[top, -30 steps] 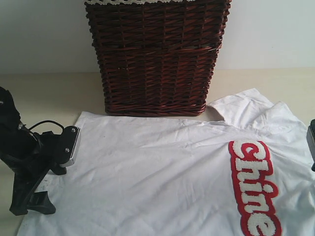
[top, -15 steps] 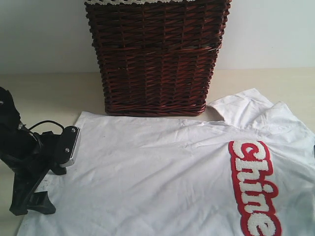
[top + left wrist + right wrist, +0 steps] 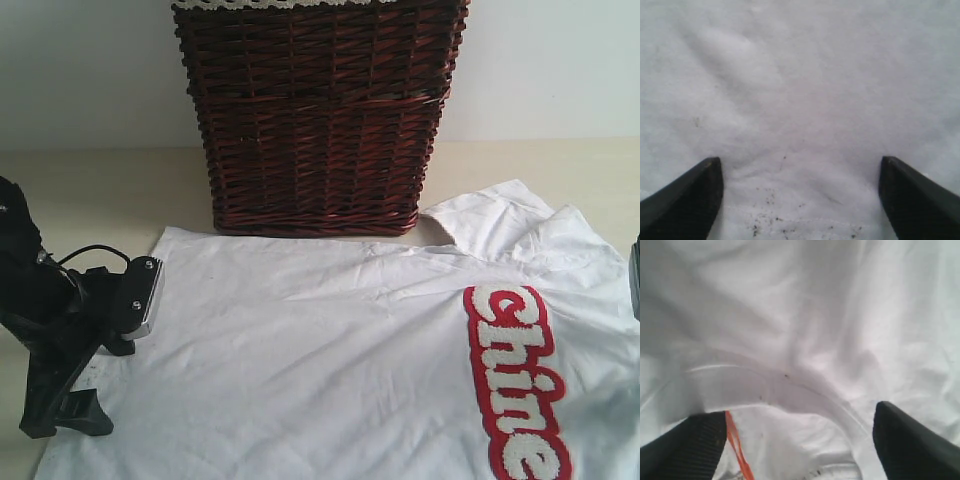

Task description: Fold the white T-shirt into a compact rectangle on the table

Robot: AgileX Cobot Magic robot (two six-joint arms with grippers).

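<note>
White cotton, the shirt (image 3: 330, 350) lies spread flat on the table (image 3: 90, 185) in front of the basket (image 3: 315, 120), its far edge just short of the basket's foot and one sleeve (image 3: 490, 215) lying crumpled off the basket's front right corner. The red band (image 3: 515, 380) with fuzzy white letters sits well to the right of the basket, nearer the camera. The left arm (image 3: 60, 310) stands out to the basket's left and forward of it, at the shirt's side edge. The left gripper (image 3: 800, 160) is spread wide with nothing between its fingers (image 3: 695, 190), only plain cloth with a few dark specks (image 3: 770, 210) below; whether the tips touch the cloth I cannot tell. The right gripper (image 3: 797, 410), only a sliver at the exterior view's edge far right of the basket, is also parted wide and empty, over the neck seam (image 3: 790, 385) and orange tag (image 3: 735, 445)
</note>
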